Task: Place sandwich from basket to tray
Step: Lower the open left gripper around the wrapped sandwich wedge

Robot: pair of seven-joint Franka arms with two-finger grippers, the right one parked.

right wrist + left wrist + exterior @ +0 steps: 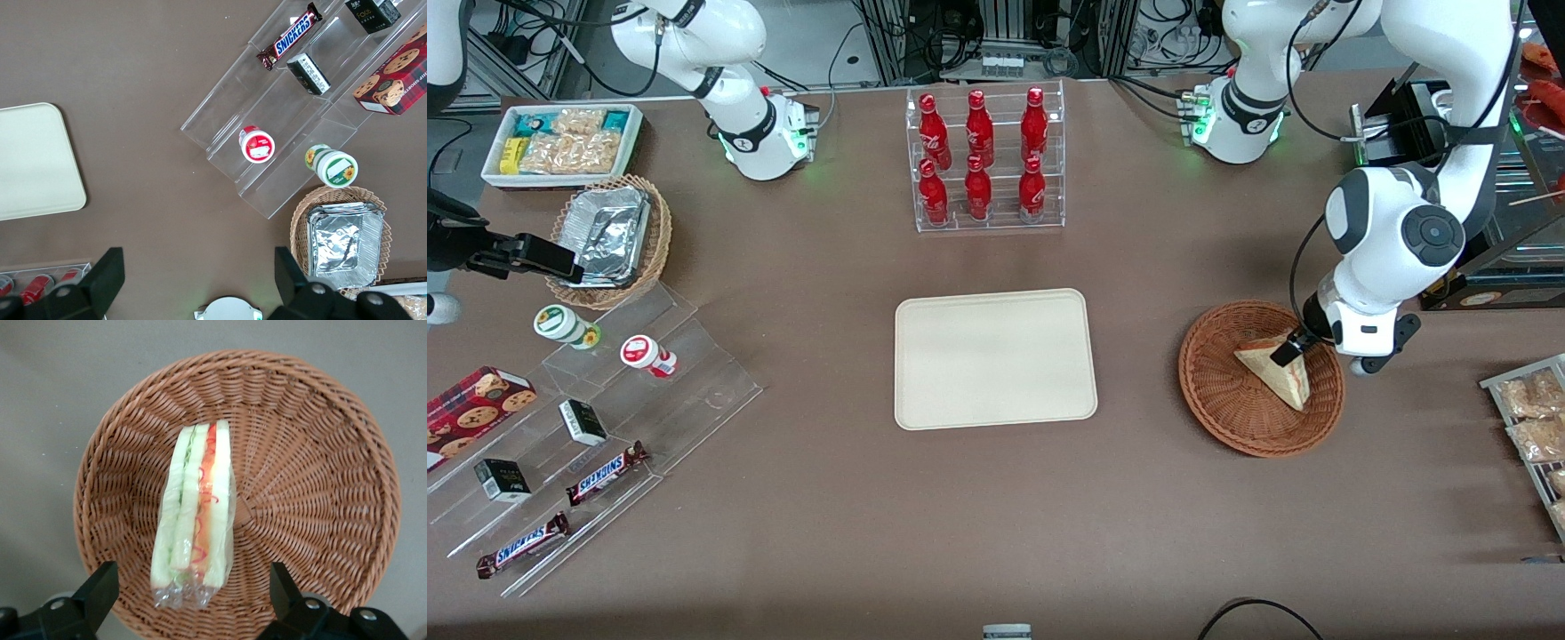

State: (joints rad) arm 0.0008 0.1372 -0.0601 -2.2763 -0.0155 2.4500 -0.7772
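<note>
We see the tray (996, 358) bare at centre tabletop. At its 3 o'clock, the basket (1218, 391) holds the sandwich (1276, 372), wrapped, cut edge up. The gripper (193, 587) hovers above it, jaws spread, straddling the wedge. Judgement: descend centred, close across the bread faces gently.

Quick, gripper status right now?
Gripper: open, holding nothing, above the sandwich in the basket.
</note>
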